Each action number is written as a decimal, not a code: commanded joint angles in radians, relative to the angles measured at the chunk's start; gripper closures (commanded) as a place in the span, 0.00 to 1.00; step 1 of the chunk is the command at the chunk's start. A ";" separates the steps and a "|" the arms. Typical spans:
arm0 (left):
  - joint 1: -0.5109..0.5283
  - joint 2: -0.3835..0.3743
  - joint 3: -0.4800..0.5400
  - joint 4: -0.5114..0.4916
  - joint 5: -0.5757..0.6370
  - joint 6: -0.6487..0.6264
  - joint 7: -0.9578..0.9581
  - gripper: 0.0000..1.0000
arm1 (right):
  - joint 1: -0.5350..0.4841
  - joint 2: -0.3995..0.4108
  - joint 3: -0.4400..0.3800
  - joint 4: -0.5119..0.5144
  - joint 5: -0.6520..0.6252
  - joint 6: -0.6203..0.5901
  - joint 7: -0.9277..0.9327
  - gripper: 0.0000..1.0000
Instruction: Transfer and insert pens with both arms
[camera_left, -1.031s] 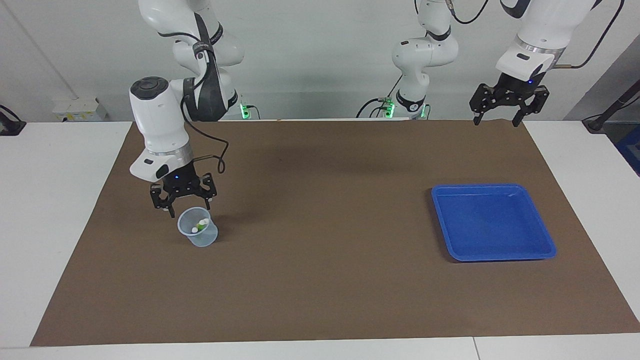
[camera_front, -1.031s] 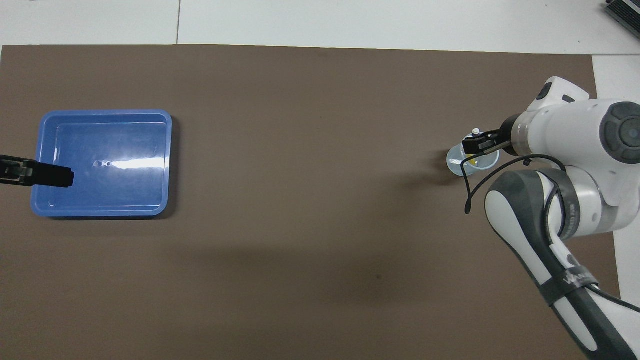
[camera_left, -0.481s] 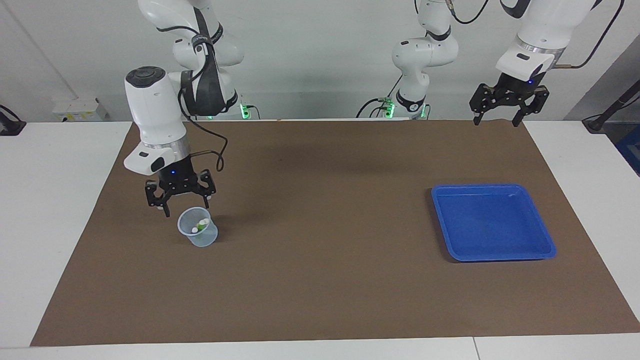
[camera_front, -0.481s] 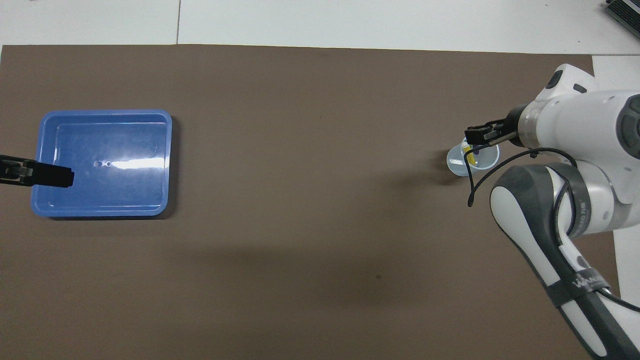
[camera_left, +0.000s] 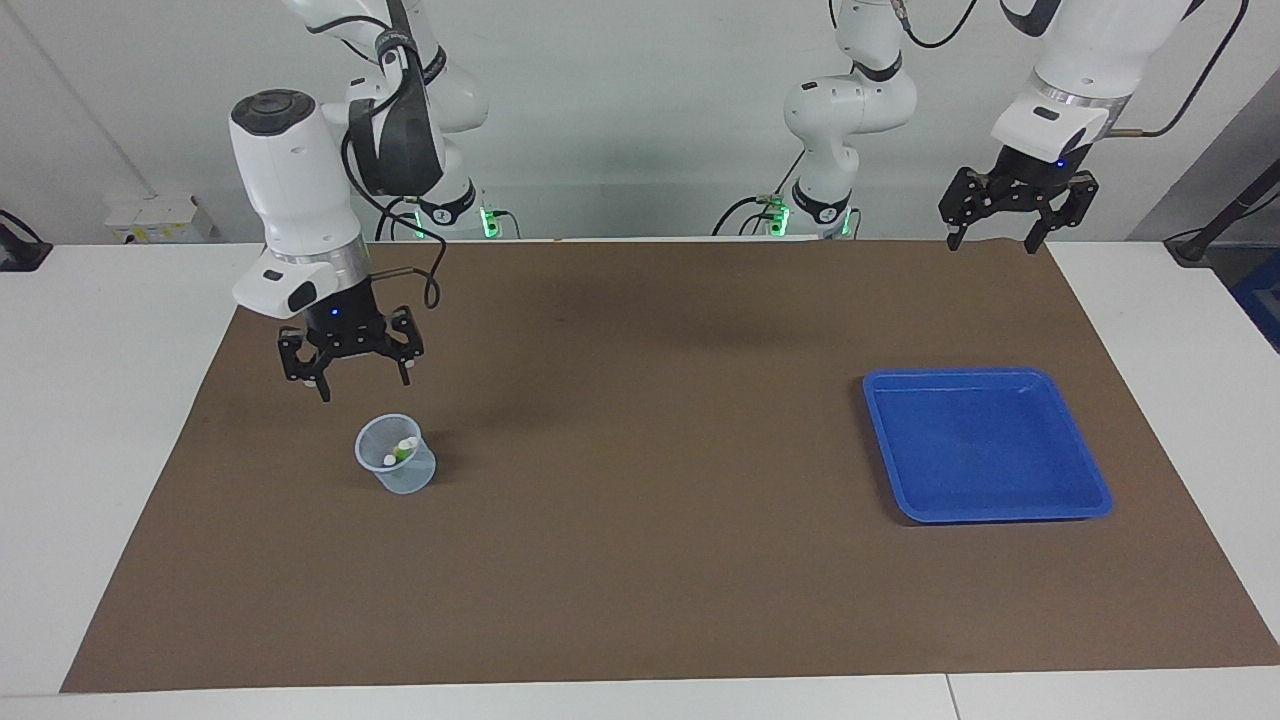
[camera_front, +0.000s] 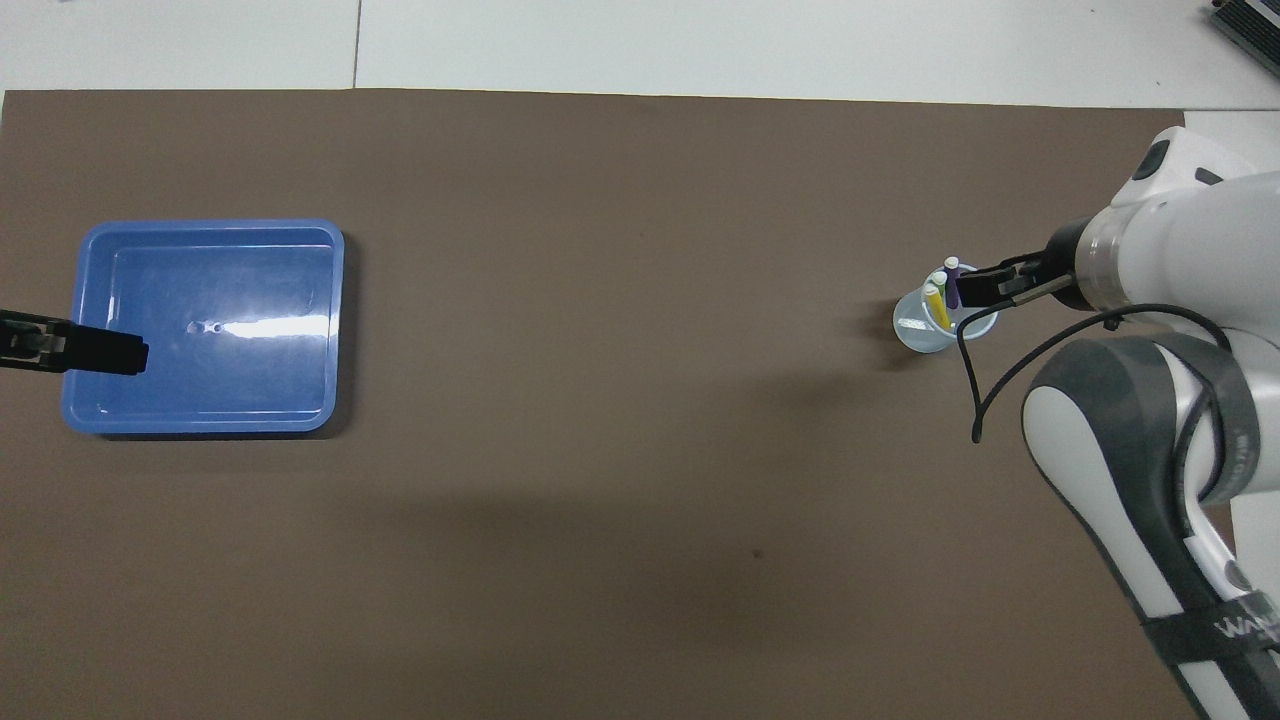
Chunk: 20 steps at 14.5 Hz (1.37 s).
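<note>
Black-fingered and spread wide with nothing held, the right gripper (camera_left: 352, 372) hangs above the clear cup (camera_left: 396, 467), where the pens (camera_front: 940, 292) stand upright, apparently all delivered, while the left gripper (camera_left: 1017, 212), likewise open and empty, waits above the bare blue tray (camera_left: 1092, 497).

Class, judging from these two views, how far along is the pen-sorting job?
Done: the pens stand in the clear cup, and the blue tray holds nothing. In hand: nothing; the right end effector hangs open above the cup, the left end effector waits open. Left: apparently nothing.
</note>
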 joint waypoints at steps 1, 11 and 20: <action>0.001 -0.029 0.003 -0.031 0.009 0.000 0.012 0.00 | -0.016 -0.029 0.005 0.035 0.005 -0.102 0.019 0.00; 0.001 -0.029 0.003 -0.031 0.009 0.000 0.012 0.00 | -0.024 -0.095 -0.018 0.115 0.013 -0.391 0.119 0.00; 0.001 -0.029 0.003 -0.031 0.009 0.000 0.012 0.00 | -0.045 -0.104 -0.024 0.154 0.077 -0.394 0.119 0.00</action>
